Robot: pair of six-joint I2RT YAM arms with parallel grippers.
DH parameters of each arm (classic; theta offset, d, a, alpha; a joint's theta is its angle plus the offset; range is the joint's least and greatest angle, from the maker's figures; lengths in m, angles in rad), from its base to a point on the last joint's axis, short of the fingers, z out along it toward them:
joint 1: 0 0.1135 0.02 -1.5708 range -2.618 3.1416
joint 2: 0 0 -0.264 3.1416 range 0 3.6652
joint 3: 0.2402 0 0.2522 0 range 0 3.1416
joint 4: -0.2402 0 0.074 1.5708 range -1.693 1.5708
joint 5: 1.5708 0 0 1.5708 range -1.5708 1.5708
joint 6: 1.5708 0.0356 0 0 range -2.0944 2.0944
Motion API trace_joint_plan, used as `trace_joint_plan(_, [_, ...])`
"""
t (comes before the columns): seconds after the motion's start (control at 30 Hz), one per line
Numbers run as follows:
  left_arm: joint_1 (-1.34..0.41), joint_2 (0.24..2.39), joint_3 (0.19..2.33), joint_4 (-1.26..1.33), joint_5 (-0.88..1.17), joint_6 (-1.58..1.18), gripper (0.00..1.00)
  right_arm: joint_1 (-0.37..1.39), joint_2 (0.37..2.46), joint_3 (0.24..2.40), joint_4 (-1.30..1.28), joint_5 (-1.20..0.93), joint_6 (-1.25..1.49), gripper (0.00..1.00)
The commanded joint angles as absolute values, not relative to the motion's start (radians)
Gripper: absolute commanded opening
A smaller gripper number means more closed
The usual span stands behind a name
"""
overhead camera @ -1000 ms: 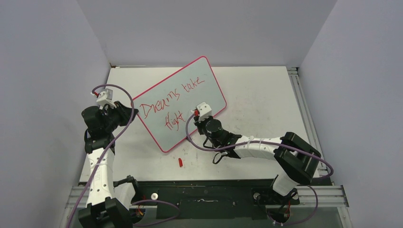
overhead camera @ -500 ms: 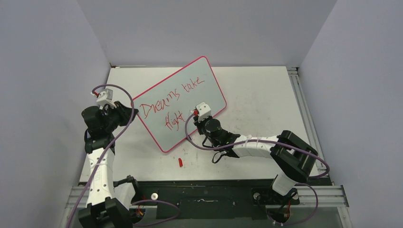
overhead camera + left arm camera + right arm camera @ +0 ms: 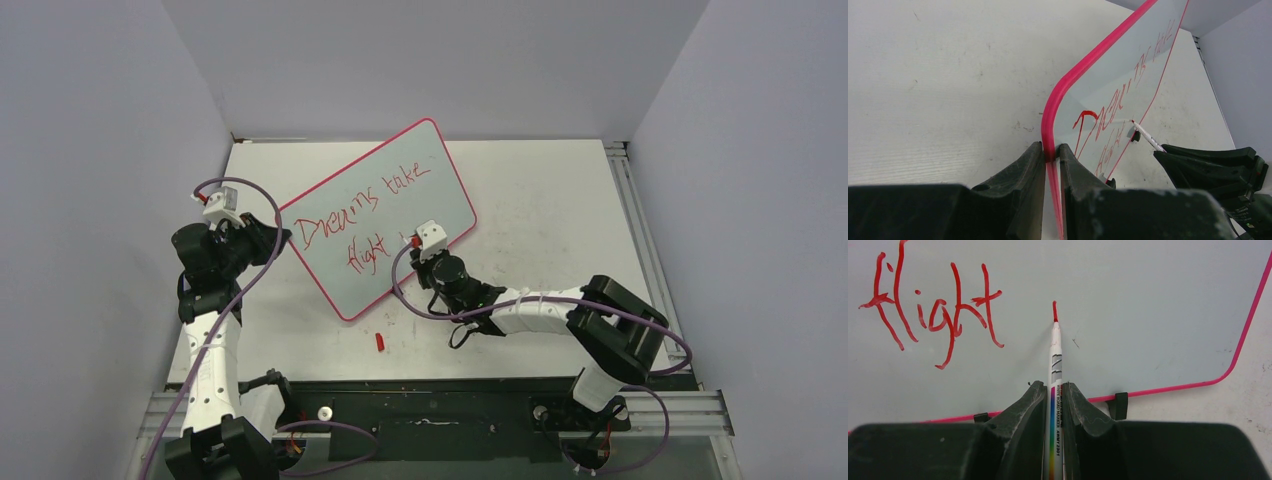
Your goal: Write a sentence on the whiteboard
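- While spread beneath both pincers, pale table (image 3: 560, 200) scuffed and flecked with grey marks, running on well past the right pincer toward the far wall.
- Askew on that table, between the two pincers, the whiteboard (image 3: 385, 225): glossy grey-white face turned up to the top camera, thin pink-red rim all round. Propped up at a tilt, not lying flat.
- Across the board's face, red handwriting (image 3: 365, 200): "Dreams take" on the upper line and "flight" beneath it. In the wrist view, "flight" ahead and to the left of the right pincer's fingers.
- At the board's left corner, left pincer (image 3: 1050, 150) clamped closed on the whiteboard, one dark finger pressed to each side of the rim just below the rounded bend, board face stretching away ahead of it.
- Over the lower right part of the board, well apart from its partner, right pincer (image 3: 1054, 390) closed tight around a marker.
- Straight out ahead of the right pincer's fingertips, the marker (image 3: 1055, 357): slim white barrel, grey bands, rainbow strip running back between the fingers, tip resting on the board's face.
- Directly ahead of that tip and touching it, a short upright red stroke (image 3: 1054, 310), to the right of "flight" and apart from it.
- On the board's long edge, two small black clip feet (image 3: 1118, 405), one on either side of the right pincer's fingers, the right one closer.
- On bare table off the board's near corner, a small red cap-like piece (image 3: 380, 342), behind and to the left of the right pincer, touching nothing.
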State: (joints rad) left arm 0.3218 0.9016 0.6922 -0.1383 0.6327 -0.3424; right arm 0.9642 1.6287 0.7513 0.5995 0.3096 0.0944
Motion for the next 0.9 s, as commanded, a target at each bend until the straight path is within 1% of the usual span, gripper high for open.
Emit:
trace_joint_plan(0.0, [0.305, 0.9, 0.704, -0.144, 0.664, -0.331, 0.13, 0.986, 1.601, 0.726, 0.624, 0.326, 0.127, 0.05])
trace_joint_plan(0.63, [0.304, 0.9, 0.703, -0.144, 0.661, -0.331, 0.13, 0.989, 1.643, 0.802, 0.677, 0.387, 0.089, 0.05])
trace_joint_plan(0.87, [0.304, 0.902, 0.704, -0.144, 0.66, -0.331, 0.13, 0.981, 1.65, 0.819, 0.674, 0.379, 0.079, 0.05])
